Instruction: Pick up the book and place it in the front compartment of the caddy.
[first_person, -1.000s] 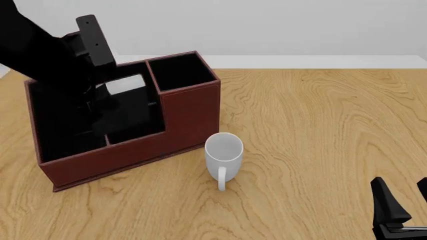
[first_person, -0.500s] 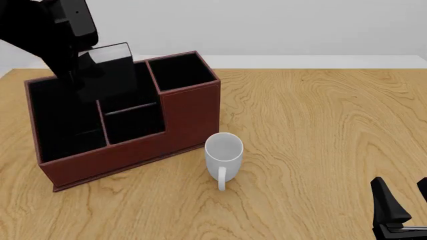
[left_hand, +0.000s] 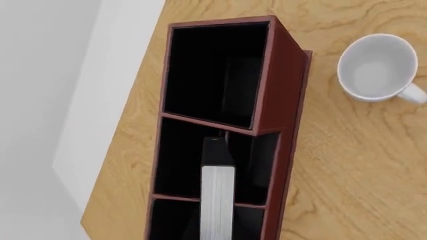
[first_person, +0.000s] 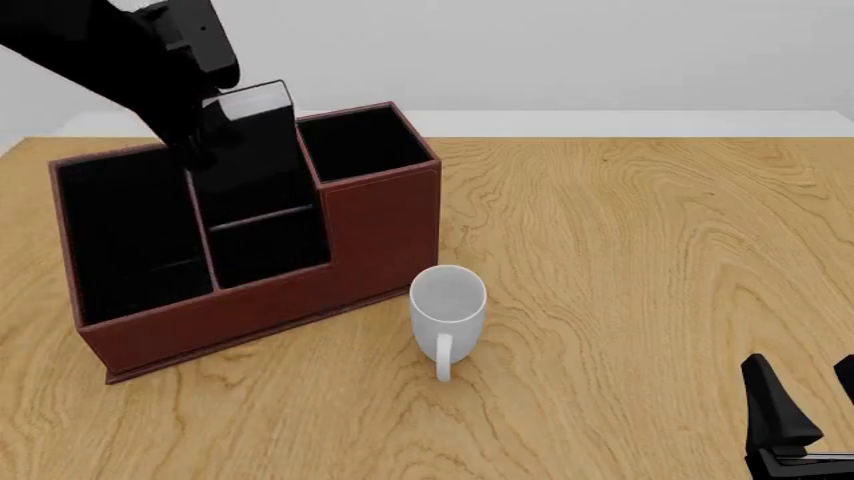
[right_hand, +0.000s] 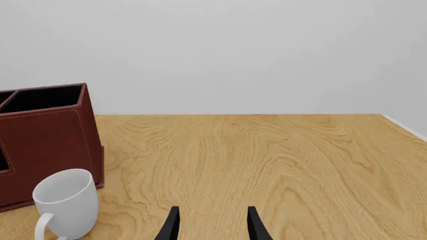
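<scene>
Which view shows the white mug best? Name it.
The front view: the white mug shows whole, beside the caddy. The left wrist view looks into it from above, its handle cut off; the right wrist view crops its base.

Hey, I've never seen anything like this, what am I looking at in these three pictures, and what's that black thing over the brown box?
These are computer-rendered pictures of two robot arms at a wooden table, steered by a person. The wide picture is from a fixed camera behind the arms. The other two come from small cameras mounted on each arm just behind its gripper.

On the table stand a reddish-brown caddy, a desk organiser split into black sections, and a white mug beside it.

The black thing is the left arm, carrying a small black book with white page edges above the caddy's middle sections. Its wrist camera looks down along the book into the caddy. The fingers themselves are hard to make out.

The right gripper waits open and empty, low over the table.
</scene>
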